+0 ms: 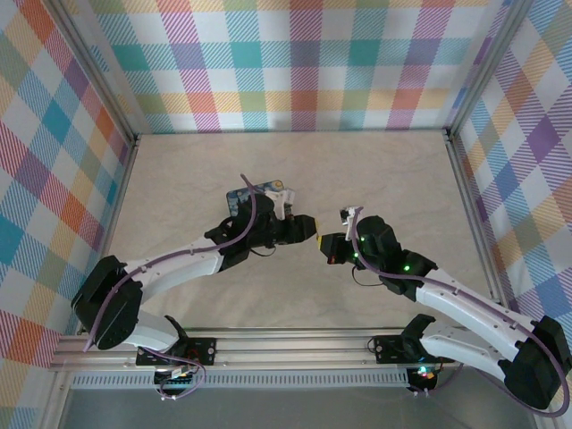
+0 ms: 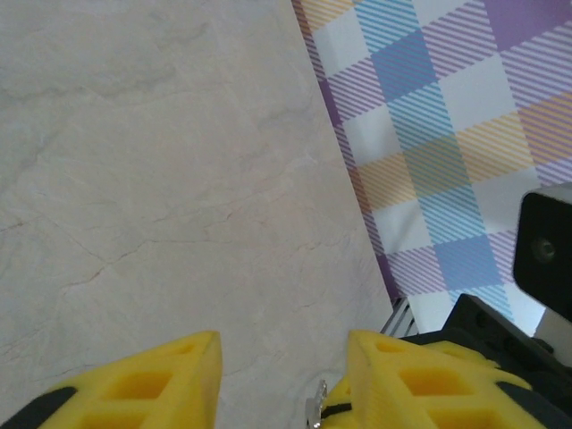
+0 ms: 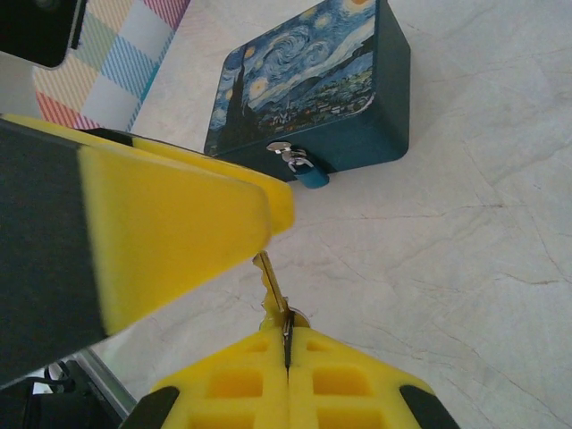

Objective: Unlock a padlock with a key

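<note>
While right gripper [image 3: 286, 344] pinches key [image 3: 271, 284] between closed jaws, blade pointing far, left gripper [image 2: 282, 366] sits just beside, jaws spread, holding nothing. Farther: padlock [image 3: 309, 175] hangs on near face of Starry Night tin [image 3: 304, 71].

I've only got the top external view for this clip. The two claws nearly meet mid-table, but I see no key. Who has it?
Observer: In the right wrist view, the right claw is shut on the key, with the blade poking out past its fingertips.
Operator: And the padlock?
Observer: The padlock hangs on the front edge of the painted tin, apart from the key.
Operator: Is the left claw gripping anything?
Observer: No. In the left wrist view, the left claw is open, and the table shows between its fingers.
</note>
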`<action>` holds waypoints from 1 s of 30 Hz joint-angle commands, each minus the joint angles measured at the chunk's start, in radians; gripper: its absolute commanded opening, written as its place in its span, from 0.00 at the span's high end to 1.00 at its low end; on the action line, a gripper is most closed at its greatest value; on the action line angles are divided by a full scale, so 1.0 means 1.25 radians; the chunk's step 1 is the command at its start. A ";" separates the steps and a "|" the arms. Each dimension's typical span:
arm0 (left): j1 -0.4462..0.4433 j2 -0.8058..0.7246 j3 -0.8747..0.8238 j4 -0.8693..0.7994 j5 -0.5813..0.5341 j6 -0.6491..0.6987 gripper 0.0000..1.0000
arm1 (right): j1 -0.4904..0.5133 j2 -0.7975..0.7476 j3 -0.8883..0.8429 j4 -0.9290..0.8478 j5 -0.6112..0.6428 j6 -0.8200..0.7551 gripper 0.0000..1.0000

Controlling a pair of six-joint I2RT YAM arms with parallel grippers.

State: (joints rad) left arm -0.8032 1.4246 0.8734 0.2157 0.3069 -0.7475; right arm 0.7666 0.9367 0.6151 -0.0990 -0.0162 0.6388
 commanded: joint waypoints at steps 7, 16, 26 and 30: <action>-0.021 0.020 0.041 0.019 0.023 0.014 0.85 | 0.006 -0.008 0.012 0.029 -0.008 -0.014 1.00; -0.020 -0.018 0.048 -0.026 -0.015 0.043 1.00 | 0.004 -0.039 0.001 0.021 -0.008 -0.015 0.90; -0.009 -0.102 0.060 -0.072 -0.046 0.089 1.00 | -0.136 -0.112 -0.065 0.137 -0.278 0.020 0.61; -0.008 -0.116 0.070 -0.071 -0.032 0.102 1.00 | -0.164 -0.128 -0.089 0.261 -0.386 0.043 0.48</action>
State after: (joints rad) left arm -0.8158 1.3083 0.9276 0.1322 0.2611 -0.6567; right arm 0.5713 0.7982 0.5159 0.0555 -0.3378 0.6724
